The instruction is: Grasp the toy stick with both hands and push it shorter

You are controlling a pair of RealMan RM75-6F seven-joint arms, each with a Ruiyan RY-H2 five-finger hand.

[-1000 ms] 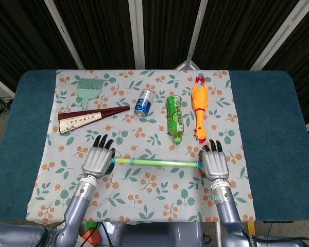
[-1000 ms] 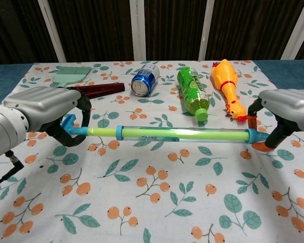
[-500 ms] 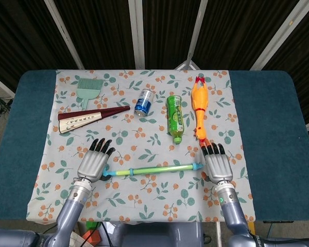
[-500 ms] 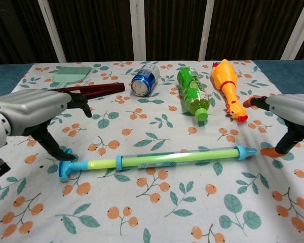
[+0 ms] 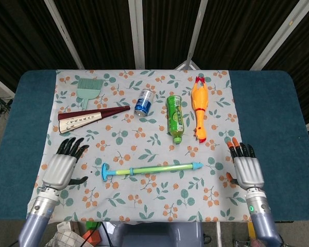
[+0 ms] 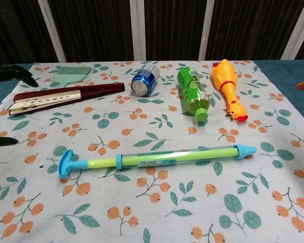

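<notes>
Both robot hands, left (image 5: 62,167) and right (image 5: 245,170), have let go and backed off, fingers spread; the toy stick (image 5: 149,169) lies released on the table (image 5: 268,113).

No lettering can be read anywhere (the print on the can (image 6: 144,79) and bottle (image 6: 193,90) stays blurred).

Head view steeply overhead; chest view low, nearer, same tablecloth (image 5: 144,134).
</notes>
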